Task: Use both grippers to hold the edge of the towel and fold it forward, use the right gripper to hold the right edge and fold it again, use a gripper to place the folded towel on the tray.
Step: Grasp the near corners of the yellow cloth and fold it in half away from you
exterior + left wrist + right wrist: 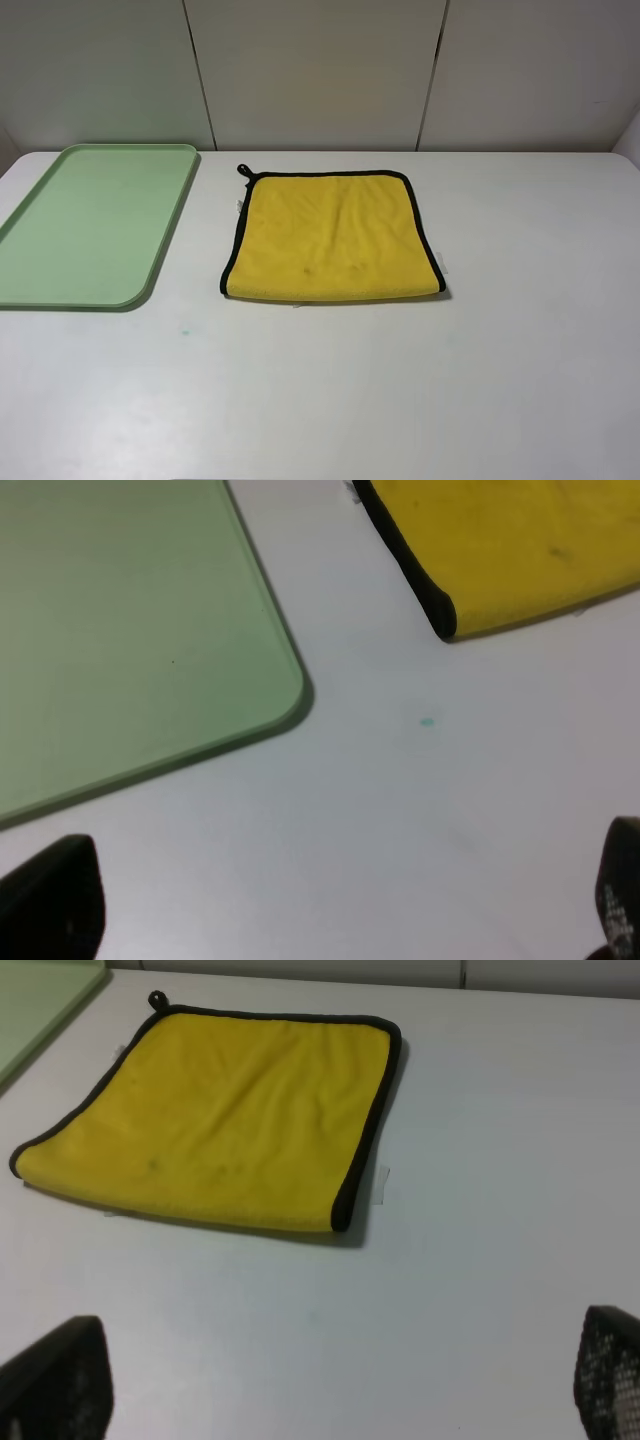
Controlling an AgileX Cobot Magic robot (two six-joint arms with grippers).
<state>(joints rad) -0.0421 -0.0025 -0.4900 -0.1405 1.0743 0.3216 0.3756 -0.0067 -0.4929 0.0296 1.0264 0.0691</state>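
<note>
The white table (400, 400) is filling most of the view, and nothing on it is being touched right now. The green tray (90, 230) is lying flat toward the far left corner, running along the left edge. It is sitting empty, and it looks parked there as the drop-off spot, out of the way of the folding.

The yellow towel (330, 240) is lying flat about midway between the left and right edges, closer to the far edge than the near one and just beside the tray without touching it. Black trim is showing on its far, left and right sides, while the near side is looking rounded and plain yellow. That reads as a crease, so the forward fold appears done and the sideways fold is looking like the step due.

The left gripper (335, 910) is hanging over bare table by the tray's near right corner, spread wide and gripping nothing. The right gripper (330, 1385) is hovering nearer the front edge than the towel, likewise gaping and empty, with the towel's right edge in its sight, a sensible spot for that grab.

The towel's little hanging loop (243, 170) is poking out at its far left corner. A tiny teal speck (185, 331) is marking the table nearby.
</note>
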